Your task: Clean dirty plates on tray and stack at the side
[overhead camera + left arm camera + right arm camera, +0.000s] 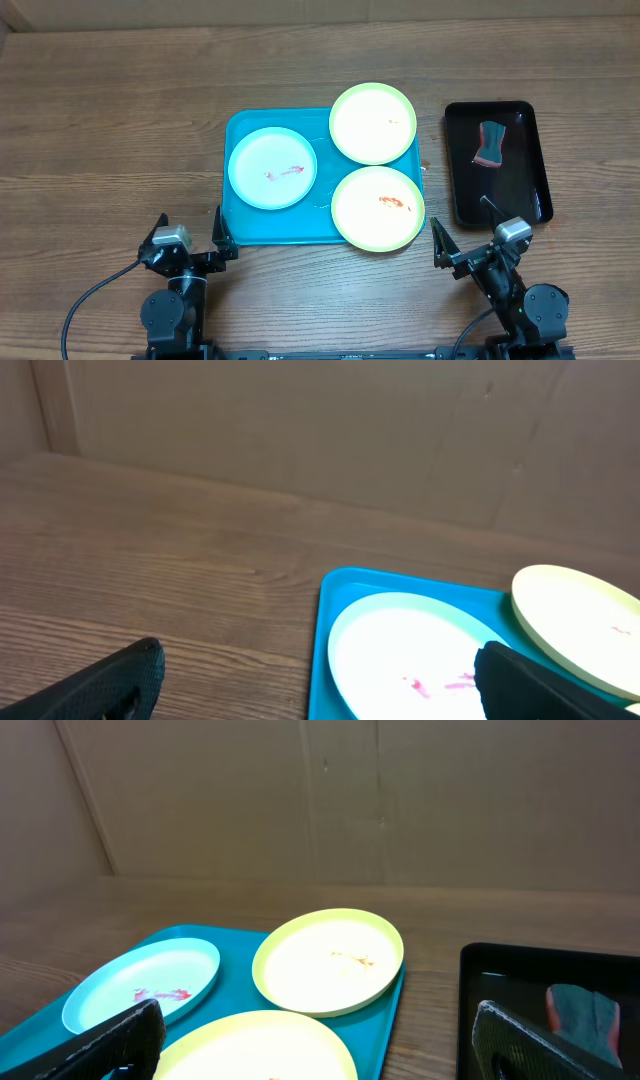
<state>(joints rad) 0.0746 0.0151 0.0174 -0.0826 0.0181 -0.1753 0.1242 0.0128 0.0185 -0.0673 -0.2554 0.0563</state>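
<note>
Turquoise tray [300, 228], rectangular, rounded corners, raised rim, at the centre of the table; it carries three round plates. Light blue plate [272, 168]: lies flat at the tray's left, red smear in the middle. Far yellow-green plate [373, 123]: overhangs the far right corner, faint reddish specks. Near yellow-green plate [378, 208]: overhangs the near right corner, red smear near the centre. Black tray [518, 190], narrow, sits apart to the right and holds a grey-teal and pink sponge [491, 144]. Wooden table [100, 120], brown, with visible grain. Brown panel wall [300, 420] behind it. Left gripper [190, 218] and right gripper [462, 225]: at the near edge, jaws spread wide, holding nothing.
</note>
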